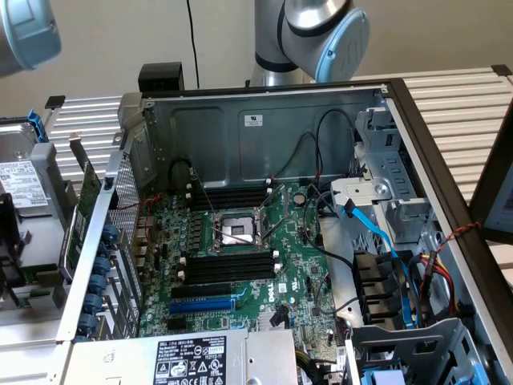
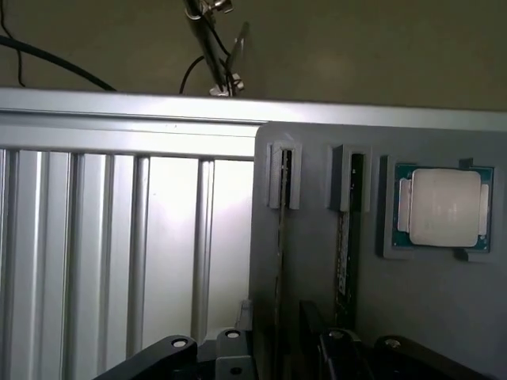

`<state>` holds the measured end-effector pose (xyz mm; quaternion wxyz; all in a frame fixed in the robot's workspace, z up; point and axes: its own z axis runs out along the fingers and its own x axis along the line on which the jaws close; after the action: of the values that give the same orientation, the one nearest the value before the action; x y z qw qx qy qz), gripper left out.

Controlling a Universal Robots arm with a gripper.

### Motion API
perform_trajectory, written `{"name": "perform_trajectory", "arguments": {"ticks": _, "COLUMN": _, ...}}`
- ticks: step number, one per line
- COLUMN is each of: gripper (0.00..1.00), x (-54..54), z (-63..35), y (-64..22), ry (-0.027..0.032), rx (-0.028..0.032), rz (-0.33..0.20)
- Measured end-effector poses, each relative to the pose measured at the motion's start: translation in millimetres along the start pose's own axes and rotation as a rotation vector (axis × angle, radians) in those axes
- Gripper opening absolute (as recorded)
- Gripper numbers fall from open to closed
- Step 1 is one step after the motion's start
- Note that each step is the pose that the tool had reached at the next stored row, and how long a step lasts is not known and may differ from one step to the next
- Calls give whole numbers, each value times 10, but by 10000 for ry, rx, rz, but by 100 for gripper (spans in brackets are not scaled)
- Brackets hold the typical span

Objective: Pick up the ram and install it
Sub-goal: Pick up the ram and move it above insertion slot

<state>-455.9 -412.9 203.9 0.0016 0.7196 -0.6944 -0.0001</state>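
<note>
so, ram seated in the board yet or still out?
Out. The ram stands on edge in the grey holder beside the CPU; the board's black memory slots look bare.

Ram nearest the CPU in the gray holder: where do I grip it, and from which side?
I'd pinch the ram across its flat faces, mid-length on the exposed long edge, coming square onto the holder face. It sits on edge in a narrow slot, so only that edge is free.
</note>
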Motion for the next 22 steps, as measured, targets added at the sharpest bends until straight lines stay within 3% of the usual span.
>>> {"name": "perform_trajectory", "arguments": {"ticks": 7, "gripper": 35, "x": 1, "z": 54, "y": 0, "ry": 1, "rx": -5, "rz": -1}}
{"name": "perform_trajectory", "arguments": {"ticks": 10, "gripper": 16, "x": 0, "z": 55, "y": 0, "ry": -2, "rx": -2, "rz": 0}}
{"name": "perform_trajectory", "arguments": {"ticks": 12, "gripper": 13, "x": 4, "z": 37, "y": -1, "ry": -2, "rx": 2, "rz": -1}}
{"name": "perform_trajectory", "arguments": {"ticks": 22, "gripper": 13, "x": 29, "z": -407, "y": 1, "ry": -1, "rx": -2, "rz": 1}}
